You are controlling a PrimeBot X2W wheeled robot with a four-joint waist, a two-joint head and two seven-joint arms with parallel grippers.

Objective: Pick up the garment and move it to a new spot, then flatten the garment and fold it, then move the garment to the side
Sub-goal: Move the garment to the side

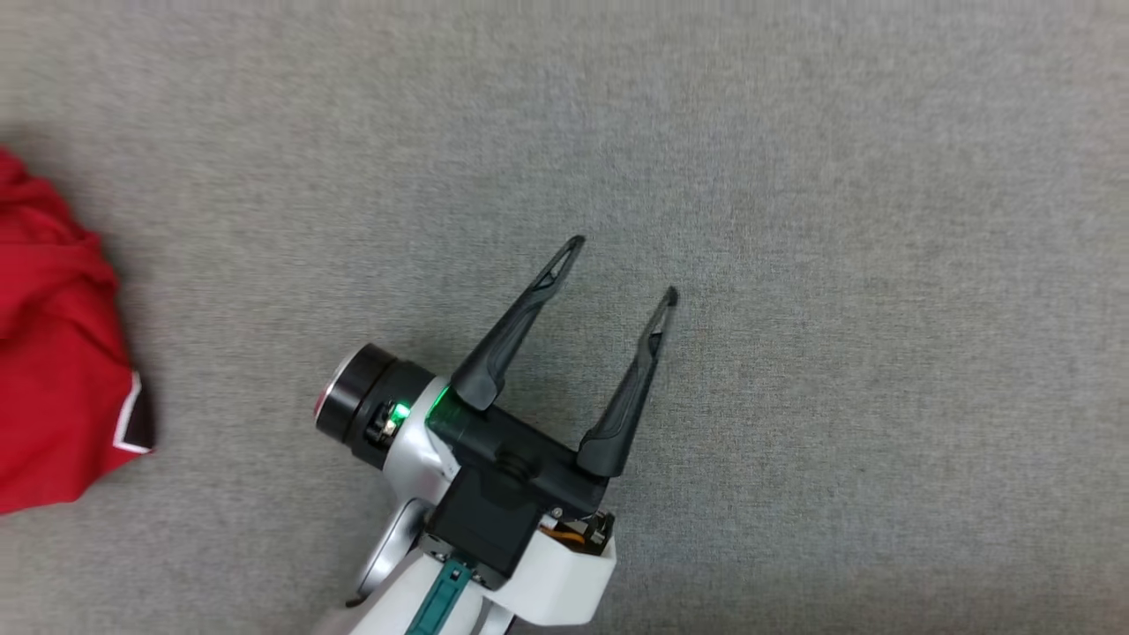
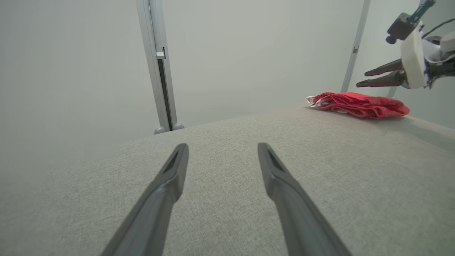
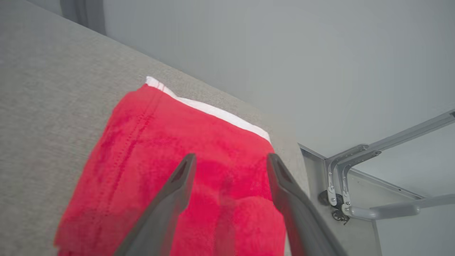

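Now, at the left edge of the head view lies the red garment (image 1: pixel 53 353), bunched in soft folds and cut by the picture's edge, with a dark cuff edged in white at its near right corner. It rests on the grey cloth-covered table (image 1: pixel 838 176). Well apart to its right, near the middle, the left gripper (image 1: pixel 622 267) reaches from the near edge toward the far right. Its two dark fingers are spread wide with nothing between them and bare grey cloth under them.

The left wrist view looks low along those spread fingers across bare table. Beyond the far edge a pale upright post (image 2: pixel 160 71) stands at the left before a plain wall, and a thinner post (image 2: pixel 355 42) stands at the right. On the far right part of the table the garment lies folded and flat, white trim at its left end. Just above its right end hangs the right gripper (image 2: pixel 361 79), fingers pointing left.

In the right wrist view that gripper's fingers stand wide apart, holding nothing, over the folded garment, whose white band runs along its far side. Whether the tips touch the cloth I cannot tell. Right of the garment the table ends, with a grey metal frame (image 3: pixel 355 160) below.
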